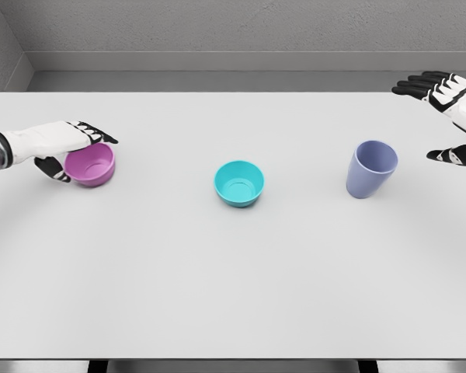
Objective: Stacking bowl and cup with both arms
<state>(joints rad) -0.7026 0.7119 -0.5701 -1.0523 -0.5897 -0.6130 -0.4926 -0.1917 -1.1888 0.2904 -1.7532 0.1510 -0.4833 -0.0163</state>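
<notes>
The teal bowl [239, 183] sits upright near the middle of the white bench [233, 295]; take it as the landmark. Well to its left stands a purple bowl [91, 164], also upright; the left robot hand [68, 148] is open at that bowl's far-left rim, fingers [93, 132] lying over the top edge and the thumb curled low against the outer wall. Well to the right of the teal bowl stands a lavender cup [370, 168], mouth up, leaning slightly; the right robot hand [450, 116] hovers further right of the cup, spread wide, gripping nothing, clear of the cup.
</notes>
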